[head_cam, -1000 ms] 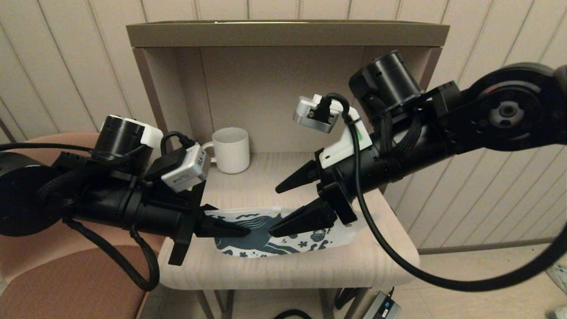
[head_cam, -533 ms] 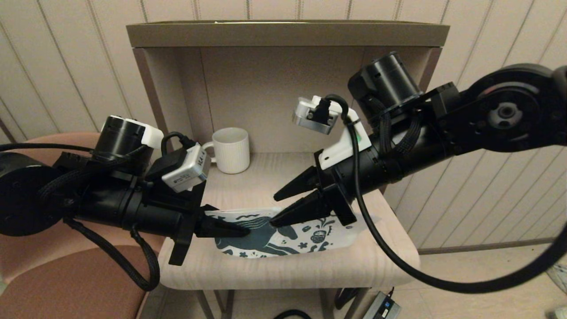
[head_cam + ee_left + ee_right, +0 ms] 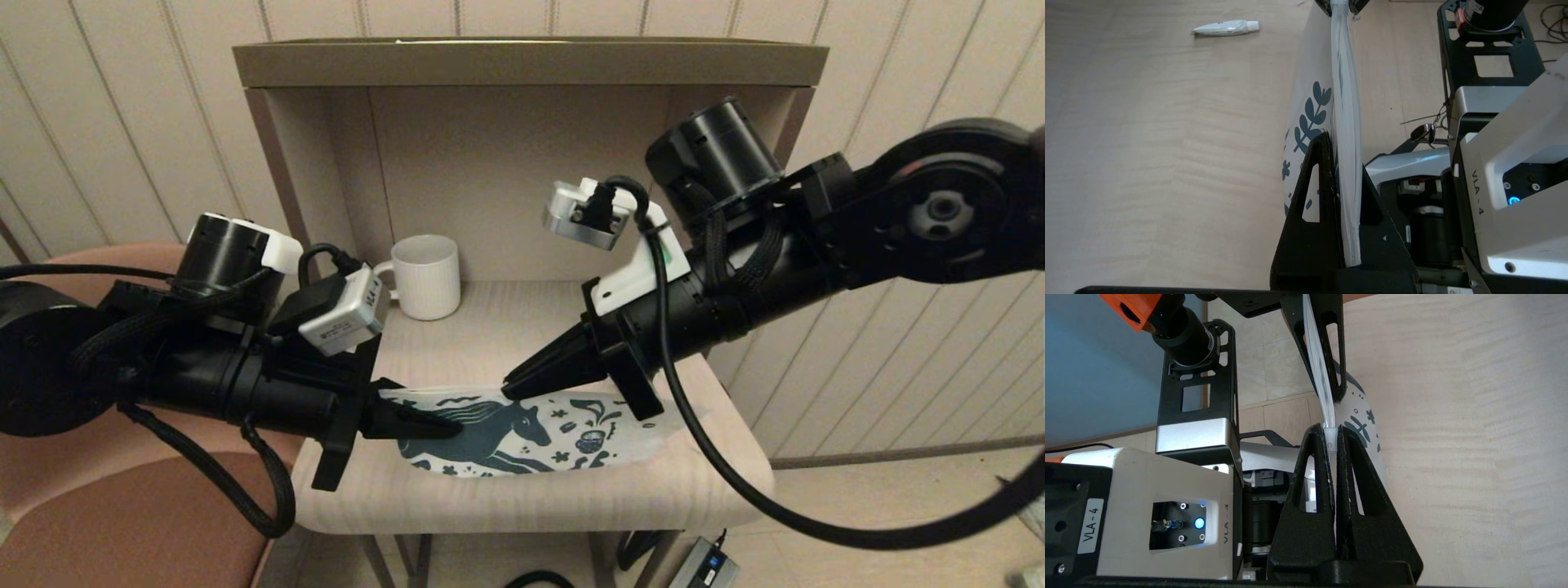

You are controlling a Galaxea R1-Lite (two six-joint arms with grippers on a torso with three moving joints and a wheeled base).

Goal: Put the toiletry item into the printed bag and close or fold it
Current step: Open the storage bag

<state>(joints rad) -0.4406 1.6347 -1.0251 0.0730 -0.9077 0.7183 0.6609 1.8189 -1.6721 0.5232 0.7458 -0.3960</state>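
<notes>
The printed bag (image 3: 522,437) lies lengthwise near the table's front edge, horse print up. My left gripper (image 3: 445,425) is shut on its left end; in the left wrist view the bag's white edge (image 3: 1345,102) runs between the fingers (image 3: 1323,163). My right gripper (image 3: 510,390) is shut on the bag's upper edge near the middle, pinching a small clear tab (image 3: 1331,437). The toiletry item (image 3: 1224,27), a small white tube, lies on the tabletop apart from the bag. The head view does not show it.
A white ribbed mug (image 3: 424,276) stands at the back left of the beige table (image 3: 522,498), inside a recess with side walls and a shelf top (image 3: 531,61). A brown chair (image 3: 122,506) sits to the left. A power adapter (image 3: 706,563) lies on the floor.
My right gripper's fingers, spread wide over the bag a second ago, have closed on its upper edge. The left gripper has kept its hold and place.
</notes>
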